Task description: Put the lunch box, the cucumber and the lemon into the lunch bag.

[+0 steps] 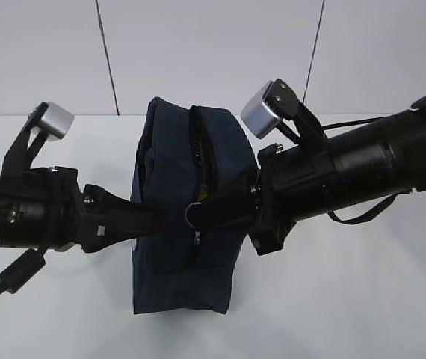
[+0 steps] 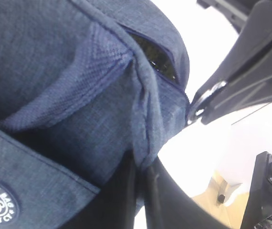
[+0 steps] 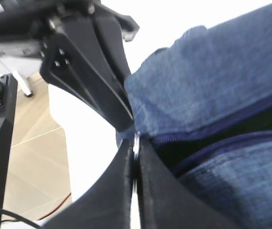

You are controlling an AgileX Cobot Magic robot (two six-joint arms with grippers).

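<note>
At table centre stands the lunch bag (image 1: 187,224), its zipper partly open. From nine o'clock the left gripper (image 1: 153,218) pinches bag fabric; from three o'clock the right gripper (image 1: 202,212) is clamped, apparently on the ring pull (image 1: 191,213).

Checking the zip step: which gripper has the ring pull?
The right gripper: its fingers pinch the ring pull. The left gripper pinches bag fabric.

The lunch bag (image 1: 187,209) stands on the table (image 1: 362,299) at centre frame. The left gripper (image 1: 149,221) meets its left side; the right gripper (image 1: 202,211) reaches from the right onto the ring pull (image 1: 193,213), apparently pinching it, at mid-height.
</note>
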